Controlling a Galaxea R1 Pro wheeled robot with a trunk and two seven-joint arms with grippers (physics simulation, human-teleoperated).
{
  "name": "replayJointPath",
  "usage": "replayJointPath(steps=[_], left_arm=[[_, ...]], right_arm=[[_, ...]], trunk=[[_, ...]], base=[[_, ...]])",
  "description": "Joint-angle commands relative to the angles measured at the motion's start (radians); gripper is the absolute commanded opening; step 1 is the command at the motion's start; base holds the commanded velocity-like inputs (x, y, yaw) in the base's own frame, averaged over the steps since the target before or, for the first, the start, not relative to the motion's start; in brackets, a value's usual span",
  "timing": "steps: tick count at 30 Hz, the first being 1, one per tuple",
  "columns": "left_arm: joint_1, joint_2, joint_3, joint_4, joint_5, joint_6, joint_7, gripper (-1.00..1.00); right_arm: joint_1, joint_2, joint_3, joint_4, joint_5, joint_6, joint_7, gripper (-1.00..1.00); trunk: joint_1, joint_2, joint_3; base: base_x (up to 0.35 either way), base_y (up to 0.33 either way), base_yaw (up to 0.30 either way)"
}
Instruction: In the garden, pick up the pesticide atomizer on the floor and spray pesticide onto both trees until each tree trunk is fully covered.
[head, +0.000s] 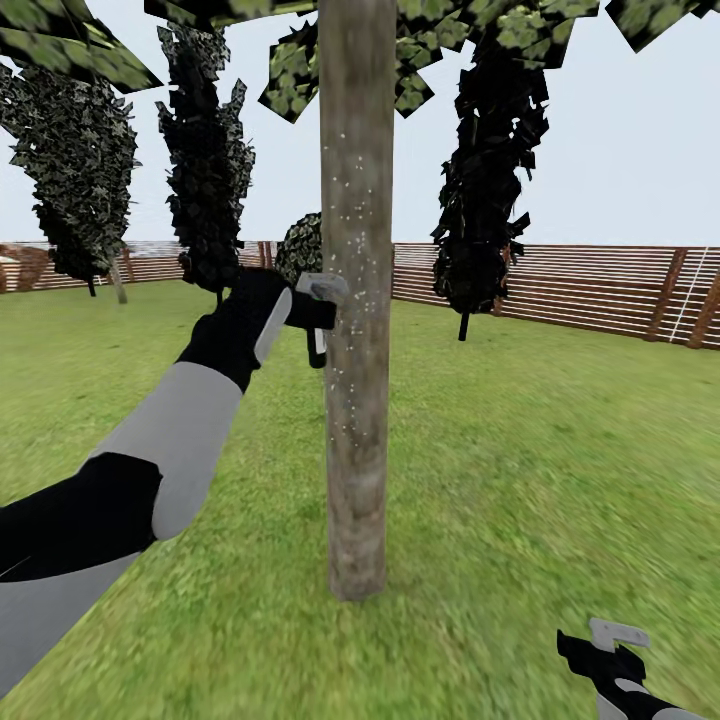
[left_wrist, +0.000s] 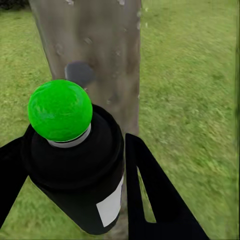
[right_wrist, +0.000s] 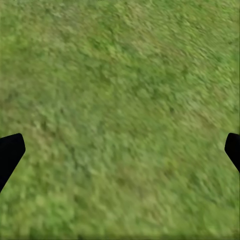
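The tree trunk (head: 357, 300) rises mottled grey-brown in the middle of the head view, dotted with fine white pesticide specks (head: 352, 232). My left gripper (head: 300, 312) is held up against the trunk's left side, shut on the pesticide atomizer (head: 322, 290). In the left wrist view the atomizer (left_wrist: 75, 165) is a black can with a green dome on top, clamped between my black fingers (left_wrist: 150, 200) and aimed at the trunk (left_wrist: 100, 50) close ahead. My right gripper (head: 605, 645) hangs low at the lower right, open over grass (right_wrist: 120, 75) with nothing between its fingertips (right_wrist: 10, 155).
Green lawn (head: 560, 450) spreads around the trunk. A brown slat fence (head: 600, 285) runs along the back. Dark narrow cypress-like columns (head: 485, 180) (head: 205, 150) stand behind the trunk, with a round bush (head: 300, 248) between them. Leafy canopy (head: 420, 60) hangs overhead.
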Motion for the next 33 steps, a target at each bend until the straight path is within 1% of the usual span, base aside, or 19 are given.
replayJointPath(steps=[1, 3, 4, 5, 8, 12, 15, 17, 19, 21, 23, 24, 25, 26, 27, 29, 30, 32, 33], left_arm=[[0.0, 0.0, 0.008, -0.005, 0.002, 0.003, 0.001, -1.0], [0.0, 0.0, 0.015, -0.009, 0.002, 0.006, 0.002, -1.0], [0.0, 0.0, 0.018, -0.01, 0.002, 0.018, 0.003, -1.0], [-0.004, 0.0, 0.021, -0.011, 0.002, 0.049, 0.003, -1.0], [-0.031, 0.003, 0.022, -0.011, 0.002, 0.075, 0.004, -1.0], [-0.128, 0.004, 0.023, -0.005, 0.002, 0.088, 0.002, -1.0], [-0.17, 0.004, 0.024, -0.002, 0.002, 0.09, 0.001, -1.0], [-0.178, 0.005, 0.026, 0.009, 0.002, 0.09, 0.001, -1.0], [-0.182, 0.006, 0.028, 0.051, 0.002, 0.09, 0.002, -1.0], [-0.185, 0.026, 0.03, 0.122, 0.002, 0.088, 0.005, -1.0], [-0.185, 0.064, 0.03, 0.174, 0.002, 0.086, 0.006, -1.0], [-0.185, 0.075, 0.03, 0.183, 0.002, 0.085, 0.006, -1.0], [-0.185, 0.13, 0.034, 0.207, 0.002, 0.084, 0.006, -1.0], [-0.186, 0.145, 0.035, 0.211, 0.003, 0.083, 0.006, -1.0], [-0.186, 0.155, 0.035, 0.214, 0.003, 0.083, 0.006, -1.0], [-0.186, 0.163, 0.035, 0.23, 0.004, 0.08, 0.005, -1.0], [-0.186, 0.162, 0.031, 0.275, 0.004, 0.051, 0.005, -1.0], [-0.186, 0.157, 0.025, 0.294, 0.005, 0.023, 0.006, -1.0], [-0.186, 0.148, 0.024, 0.289, 0.005, 0.016, 0.007, -1.0]], right_arm=[[0.0, 0.0, 0.0, 0.0, 0.0, 0.0, 0.0, 1.0], [0.0, 0.0, 0.0, 0.0, 0.0, 0.0, 0.0, 1.0], [0.0, 0.0, 0.0, 0.0, 0.0, -0.001, 0.0, 1.0], [0.0, 0.0, 0.0, 0.0, 0.0, -0.001, 0.0, 1.0], [0.0, 0.0, 0.0, 0.0, 0.0, -0.001, 0.0, 1.0], [0.0, 0.0, 0.0, 0.0, 0.0, -0.001, 0.0, 1.0], [0.0, 0.0, 0.0, 0.0, 0.0, -0.001, 0.0, 1.0], [0.0, 0.0, 0.0, 0.0, 0.0, 0.0, 0.0, 1.0], [0.0, 0.0, 0.0, 0.0, 0.0, 0.0, 0.0, 1.0], [0.0, 0.0, 0.0, 0.0, 0.0, 0.0, 0.0, 1.0], [0.0, 0.0, 0.0, 0.0, 0.0, 0.0, 0.0, 1.0], [0.0, 0.0, 0.0, 0.0, 0.0, 0.0, 0.0, 1.0], [0.0, 0.0, 0.0, 0.0, 0.0, 0.0, 0.0, 1.0], [0.0, 0.0, 0.0, 0.0, 0.0, 0.0, 0.0, 1.0], [0.0, 0.0, 0.0, 0.0, 0.0, 0.0, 0.0, 1.0], [0.0, 0.0, 0.0, 0.0, 0.001, 0.0, 0.0, 1.0], [0.0, -0.001, 0.0, 0.0, 0.0, 0.0, 0.0, 1.0], [0.0, -0.001, 0.0, 0.0, 0.0, 0.0, 0.0, 1.0], [0.0, -0.001, 0.0, 0.0, 0.0, 0.0, 0.0, 1.0]], trunk=[[0.0, 0.0, 0.0], [0.0, 0.0, 0.0], [0.0, 0.0, 0.0], [0.0, 0.0, 0.0], [0.0, 0.0, 0.0], [0.0, 0.0, 0.0], [0.0, 0.0, 0.0], [0.0, 0.0, 0.0], [0.0, 0.0, 0.0], [0.0, 0.0, 0.0], [0.0, 0.0, 0.0], [0.0, 0.0, 0.0], [0.0, 0.0, 0.0], [0.0, 0.0, 0.0], [0.0, 0.0, 0.0], [0.0, 0.0, 0.0], [0.0, 0.0, 0.0], [0.0, 0.0, 0.0], [0.0, 0.0, 0.0]], base=[[0.0, 0.0, 0.0], [0.0, 0.0, 0.0], [0.0, 0.0, 0.0], [0.0, 0.0, 0.0], [0.0, 0.0, 0.0], [0.0, 0.0, 0.0], [0.0, 0.0, 0.0], [0.0, 0.0, 0.0], [0.0, 0.0, 0.0], [0.0, 0.0, 0.0], [0.0, 0.0, 0.0], [0.0, 0.0, 0.0], [0.0, 0.0, 0.0], [0.0, 0.0, 0.0], [0.0, 0.0, 0.0], [0.0, 0.0, 0.0], [0.0, 0.0, 0.0], [0.0, 0.0, 0.0], [0.0, 0.0, 0.0]])
